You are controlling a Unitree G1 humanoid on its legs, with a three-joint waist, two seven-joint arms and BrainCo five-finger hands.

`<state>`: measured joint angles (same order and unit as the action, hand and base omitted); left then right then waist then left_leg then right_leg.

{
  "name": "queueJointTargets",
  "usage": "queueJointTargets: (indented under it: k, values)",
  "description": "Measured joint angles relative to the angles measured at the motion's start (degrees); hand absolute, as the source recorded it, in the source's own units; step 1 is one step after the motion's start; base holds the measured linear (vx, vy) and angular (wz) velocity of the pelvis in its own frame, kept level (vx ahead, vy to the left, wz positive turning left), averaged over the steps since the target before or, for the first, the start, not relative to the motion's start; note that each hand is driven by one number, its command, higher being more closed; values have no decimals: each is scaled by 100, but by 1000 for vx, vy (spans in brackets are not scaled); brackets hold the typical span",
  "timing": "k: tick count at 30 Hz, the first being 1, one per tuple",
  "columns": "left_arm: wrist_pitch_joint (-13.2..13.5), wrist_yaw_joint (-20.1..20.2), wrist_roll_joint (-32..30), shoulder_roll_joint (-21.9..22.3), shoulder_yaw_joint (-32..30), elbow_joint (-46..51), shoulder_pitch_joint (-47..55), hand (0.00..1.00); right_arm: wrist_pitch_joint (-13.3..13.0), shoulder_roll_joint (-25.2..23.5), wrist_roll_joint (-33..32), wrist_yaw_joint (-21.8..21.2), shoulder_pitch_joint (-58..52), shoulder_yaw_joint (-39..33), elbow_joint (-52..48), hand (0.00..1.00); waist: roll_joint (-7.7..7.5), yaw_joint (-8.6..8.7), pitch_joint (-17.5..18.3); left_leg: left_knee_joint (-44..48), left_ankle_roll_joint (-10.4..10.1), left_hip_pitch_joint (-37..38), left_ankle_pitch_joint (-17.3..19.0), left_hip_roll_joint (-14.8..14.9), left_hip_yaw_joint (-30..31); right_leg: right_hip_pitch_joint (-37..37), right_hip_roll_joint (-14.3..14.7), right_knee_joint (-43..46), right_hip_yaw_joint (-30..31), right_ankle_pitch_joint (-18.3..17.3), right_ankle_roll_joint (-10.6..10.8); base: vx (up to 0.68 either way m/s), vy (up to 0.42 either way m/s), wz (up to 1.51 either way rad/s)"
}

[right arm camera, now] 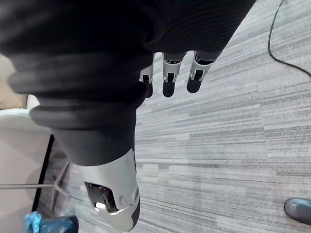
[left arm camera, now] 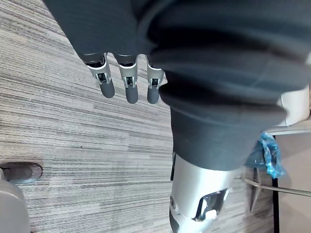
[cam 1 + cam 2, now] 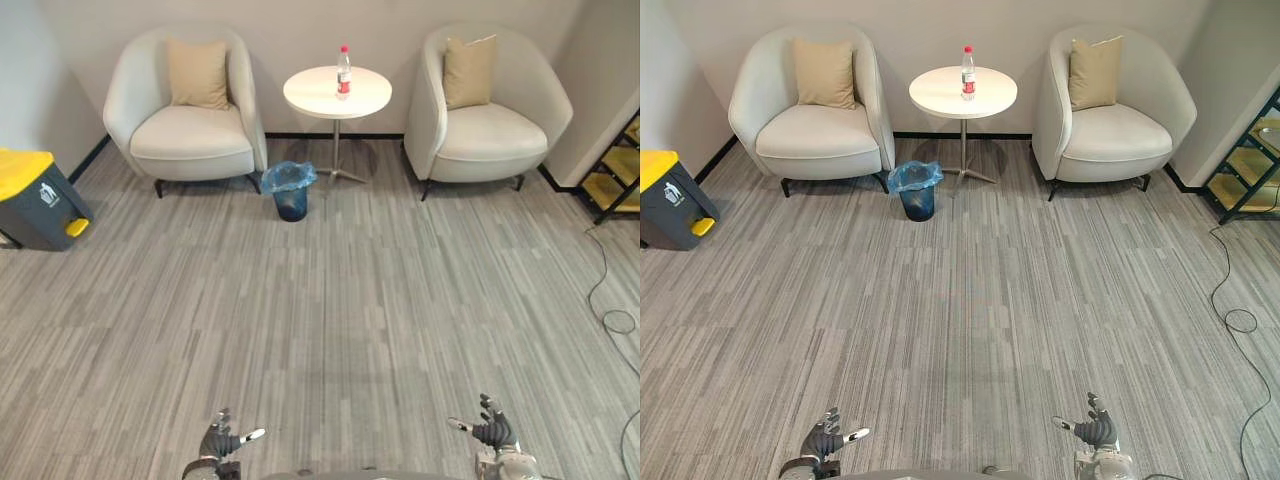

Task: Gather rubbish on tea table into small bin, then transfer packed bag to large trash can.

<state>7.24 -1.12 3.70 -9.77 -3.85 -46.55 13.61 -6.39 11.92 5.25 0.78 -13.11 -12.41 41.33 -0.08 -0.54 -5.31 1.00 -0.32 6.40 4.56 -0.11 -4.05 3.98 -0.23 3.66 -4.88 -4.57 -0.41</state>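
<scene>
Hanging low over the near edge of the floor [image 3: 330,330], both hands were seen empty. The left hand [image 3: 222,440] was held with fingers straight and relaxed, thumb out, and the right hand [image 3: 492,432] was held the same way, nothing gripped by either.

Far ahead, by the back wall, the tea table [image 3: 310,100] was found between the left armchair [image 3: 190,140] and the right armchair [image 3: 490,130]. The one piece of rubbish on it, a plastic bottle [image 3: 343,72], was stood upright about the middle of the tabletop, long axis vertical, cap up.

And the key line: the bottle was placed almost dead ahead, well apart from both hands and roughly midway between them, so neither hand could be called nearer. A walk forward was judged necessary before any reach.

The small bin [image 3: 291,200], lined with a blue bag [image 3: 288,176], was set on the floor just beside the table's foot, on the left armchair's side. The left hand was therefore judged the handier one for the drop. The large trash can [image 3: 35,200], grey with a yellow lid, was parked at the floor's far left edge, well apart from the small bin. Nothing had been gathered yet; the task was judged barely begun.
</scene>
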Motion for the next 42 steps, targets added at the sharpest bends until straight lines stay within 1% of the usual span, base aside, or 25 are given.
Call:
queueJointTargets:
  k: [8, 14, 18, 21, 22, 23, 24, 25, 26, 27, 28, 29, 30, 31, 32, 33, 34, 35, 36, 37, 38, 39, 40, 41, 42]
  values:
    - [4, 108, -171, -4, -139, 0, 142, 0, 7, 68, -52, -99, -86, -8, 2, 0, 17, 128, -1, 3, -57, 39, 37, 13, -1, -4, 2, 17, -3, -2, 3, -37, -2, 0]
    - [-2, 105, -163, -2, -138, 1, 144, 0, 41, 54, -394, -92, -136, -73, 64, 0, 27, 134, -1, 0, -79, 20, 56, 31, -60, -47, 18, 11, 33, -1, 0, -32, -4, -4]
    - [-27, 93, -152, 2, -135, 176, 114, 0, 58, 19, -596, -58, -65, -109, 67, 0, 46, 136, -8, 16, -75, -178, 60, 51, -107, -246, 38, 34, 70, 0, -1, 11, -10, -6]
    - [-37, 63, -91, 10, -134, 240, 106, 0, 63, -31, -726, 15, 101, -125, 199, 0, 76, 120, -30, 169, -50, -292, 217, 97, -232, -355, 80, 73, 185, -20, 17, 46, 1, -21]
    - [-42, 56, -86, 15, -135, 316, 110, 0, 70, -42, -745, 28, 190, -125, 256, 0, 84, 101, -40, 262, -17, -364, 300, 109, -272, -439, 91, 162, 215, -105, 35, 57, 2, -20]
    - [-43, 41, -79, 28, -134, 433, 110, 0, 71, -46, -749, 33, 274, -126, 264, 0, 91, 101, -49, 432, 2, -507, 441, 103, -286, -635, 63, 485, 231, -313, 74, 81, 10, -13]
    - [-43, 3, -3, 43, -132, 564, 109, 0, 72, -46, -757, 47, 350, -127, 265, 0, 82, 99, -68, 643, 40, -648, 606, 58, -317, -937, -19, 1038, 240, -631, 161, 75, 15, -3]
    - [-43, -11, 33, 48, -130, 616, 105, 0, 72, -47, -762, 53, 398, -128, 264, 0, 68, 101, -90, 763, 76, -702, 701, 16, -320, -1067, -84, 1337, 241, -813, 263, 90, 32, 0]
    - [-43, -19, 70, 52, -114, 676, 96, 0, 75, -47, -808, 55, 401, -128, 264, 0, 7, 131, -168, 945, 170, -774, 928, -56, -320, -1307, -214, 2005, 187, -1093, 508, 85, 34, -4]
    - [-50, -35, 87, 50, -83, 674, 74, 0, 84, -60, -816, 55, 388, -125, 263, 0, 10, 125, -194, 1004, 231, -741, 1038, -96, -293, -1572, -323, 2656, 86, -1136, 560, 174, 29, 11]
    - [-60, -46, 92, 18, -14, 676, 17, 0, 96, -105, -823, 65, 415, -119, 241, 0, 78, 152, -267, 1118, 305, -625, 1159, -105, -194, -2011, -462, 3661, -94, -1089, 645, 207, 11, 21]
    - [-66, -48, 96, -1, 19, 678, -23, 0, 124, -141, -849, 65, 377, -109, 237, 0, 29, 190, -330, 1150, 341, -559, 1229, -99, -143, -2150, -518, 3971, -164, -1153, 620, 328, -8, 31]
    - [-75, -71, 118, -35, 55, 684, -58, 0, 166, -199, -932, 64, 367, -97, 238, 0, 89, 206, -425, 1117, 347, -351, 1331, -70, -104, -2338, -613, 4143, -326, -1318, 543, 379, -29, 20]
    - [-82, -109, 129, -48, 71, 684, -152, 0, 175, -190, -949, 65, 422, -88, 235, 0, 33, 223, -555, 1102, 308, -153, 1457, 30, -93, -2534, -666, 4025, -539, -1339, 491, 393, -41, 12]
    - [-82, -138, 130, -55, 98, 685, -203, 0, 176, -180, -976, 67, 454, -81, 233, 0, 98, 249, -594, 1095, 261, -82, 1513, 116, -83, -2657, -670, 3864, -659, -1329, 484, 536, -95, 14]
    - [-80, -153, 146, -88, 98, 684, -312, 0, 177, -163, -991, 78, 529, -48, 224, 0, 163, 301, -681, 1022, 141, 90, 1582, 300, -52, -2914, -652, 3389, -917, -1266, 482, 500, -100, 13]
    - [-78, -153, 168, -119, 99, 685, -423, 0, 176, -158, -991, 78, 574, -43, 219, 0, 132, 318, -736, 869, 86, 296, 1608, 420, -38, -3105, -641, 2988, -1052, -1069, 449, 659, -164, 26]
    - [-76, -158, 181, -152, 100, 680, -551, 0, 176, -146, -991, 90, 602, -40, 206, 0, 187, 372, -780, 635, -34, 525, 1620, 580, -16, -3311, -595, 2475, -1130, -641, 321, 653, -204, 37]
    - [-73, -163, 179, -156, 104, 660, -608, 0, 178, -130, -988, 133, 589, -39, 186, 0, 83, 435, -746, 647, -139, 642, 1628, 675, 43, -3376, -578, 2430, -1124, -119, 199, 534, -180, 44]
    - [-66, -163, 178, -149, 112, 660, -638, 0, 179, -123, -988, 162, 550, -41, 159, 0, 90, 468, -726, 753, -252, 652, 1621, 742, 98, -3364, -554, 2537, -1138, 90, -151, 737, -284, 32]
    - [-61, -151, 170, -118, 168, 662, -730, 0, 178, -107, -985, 190, 609, -47, -25, 0, 150, 472, -742, 1382, -668, 481, 1391, 930, 99, -3344, -526, 3001, -1245, -364, -335, 604, -242, 16]
    - [-61, -153, 170, -91, 176, 664, -753, 0, 175, -96, -986, 186, 612, -45, -110, 0, 156, 479, -747, 1803, -807, 367, 1174, 931, 87, -3250, -523, 3089, -1257, -521, -386, 911, -347, 2]
    - [-61, -155, 170, -25, 168, 663, -746, 0, 175, -73, -986, 176, 606, -20, -220, 0, 182, 478, -771, 2618, -788, 117, 686, 981, 71, -2928, -458, 2994, -1255, -710, -437, 912, -314, -9]
    - [-47, -149, 173, 75, 172, 664, -671, 0, 116, -14, -987, 186, 620, 116, -303, 0, 244, 431, -862, 4272, -807, -388, -78, 1213, 49, -2058, -186, 2396, -1228, -834, -448, 910, -293, -15]
    - [-32, -149, 173, 81, 170, 672, -636, 0, 107, -13, -989, 199, 645, 197, -322, 0, 287, 423, -880, 4924, -644, -617, 84, 1311, -13, -1714, -57, 2116, -1172, -841, -459, 739, -217, -26]
